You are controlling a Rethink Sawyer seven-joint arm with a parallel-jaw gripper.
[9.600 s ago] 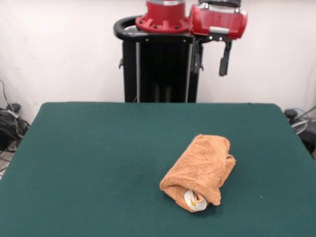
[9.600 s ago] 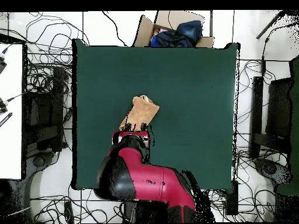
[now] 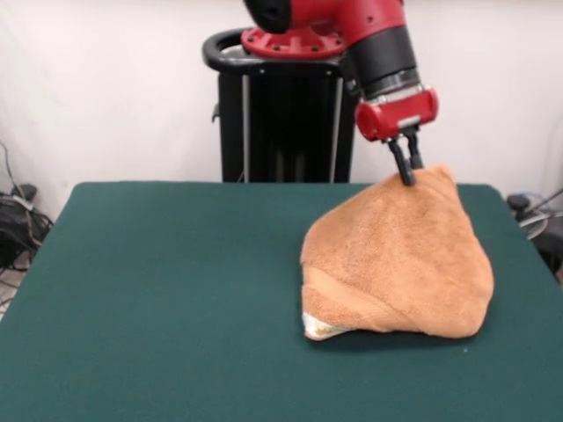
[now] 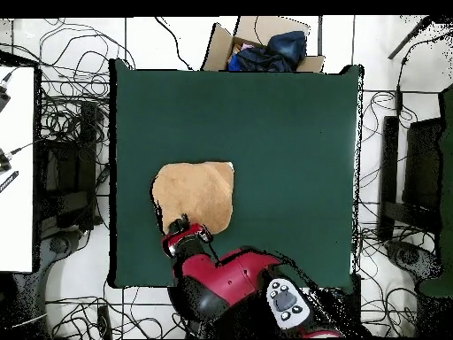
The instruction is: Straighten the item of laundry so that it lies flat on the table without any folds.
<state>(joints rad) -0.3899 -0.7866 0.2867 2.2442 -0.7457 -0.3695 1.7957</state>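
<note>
The orange-tan towel hangs in a tent shape, its top corner lifted and its lower part resting on the dark green table. A woven band and a white tag show at its lower left edge. My gripper is shut on the towel's top corner, above the table's right side in the front view. In the overhead view the towel spreads as a rounded patch left of the table's centre, with the gripper at its lower edge.
The robot's black pedestal stands behind the table's far edge. A cardboard box with dark blue cloth sits beyond the table's top edge in the overhead view. Cables lie on the floor around the table.
The towel was a rolled bundle lying on the table with the arm reaching out over it. Now the gripper holds one corner up and the towel is partly opened, shifted right in the front view.
</note>
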